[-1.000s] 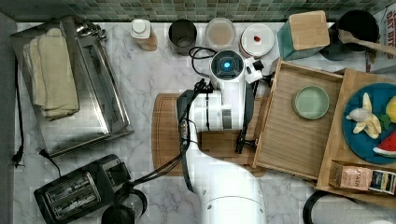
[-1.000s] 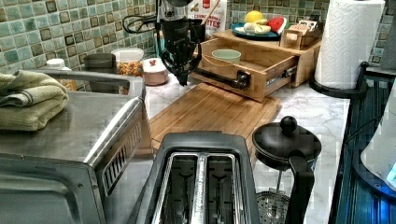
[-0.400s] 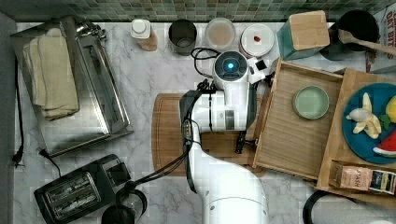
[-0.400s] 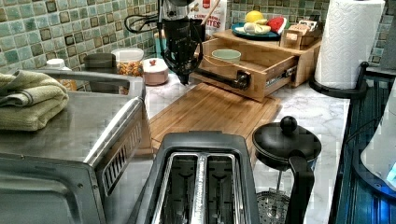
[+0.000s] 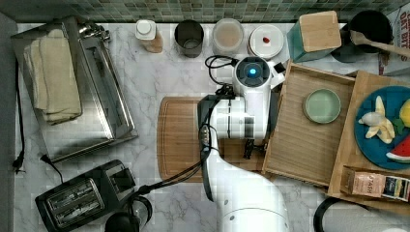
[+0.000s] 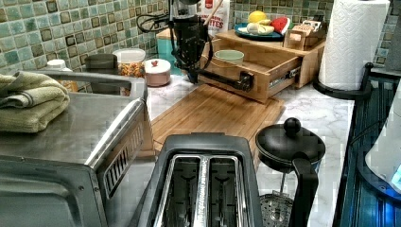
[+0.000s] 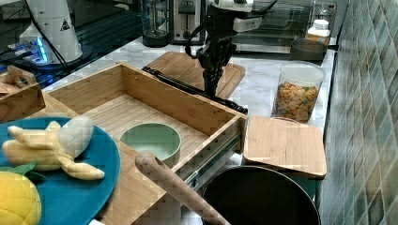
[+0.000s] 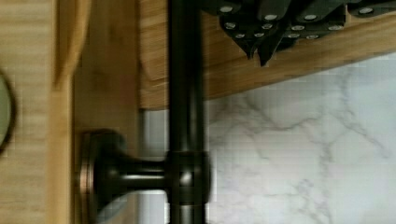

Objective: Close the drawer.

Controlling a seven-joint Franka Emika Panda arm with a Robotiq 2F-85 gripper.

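The drawer (image 5: pixel 300 145) stands pulled out from the wooden stand, toward the top view's left. A green bowl (image 5: pixel 322 106) sits inside it. A dark bar handle (image 8: pixel 186 93) runs along the drawer front (image 6: pixel 227 82). My gripper (image 7: pixel 210 86) points down just in front of that handle, near its end towards the tiled wall. Its fingertips (image 8: pixel 259 46) meet, shut on nothing, a little way off the bar and above the cutting board's edge. In the left view my gripper (image 6: pixel 194 75) hangs beside the drawer front.
The cutting board (image 5: pixel 179 140) lies below the drawer front. Jars (image 5: pixel 228 36) line the back wall. A blue plate of fruit (image 5: pixel 382 125) sits on the stand top. A toaster oven (image 5: pixel 92 96), a toaster (image 5: pixel 82 200) and a black-lidded French press stand further off.
My wrist has shifted towards the drawer front, to the right in the top view. The drawer has not visibly moved.
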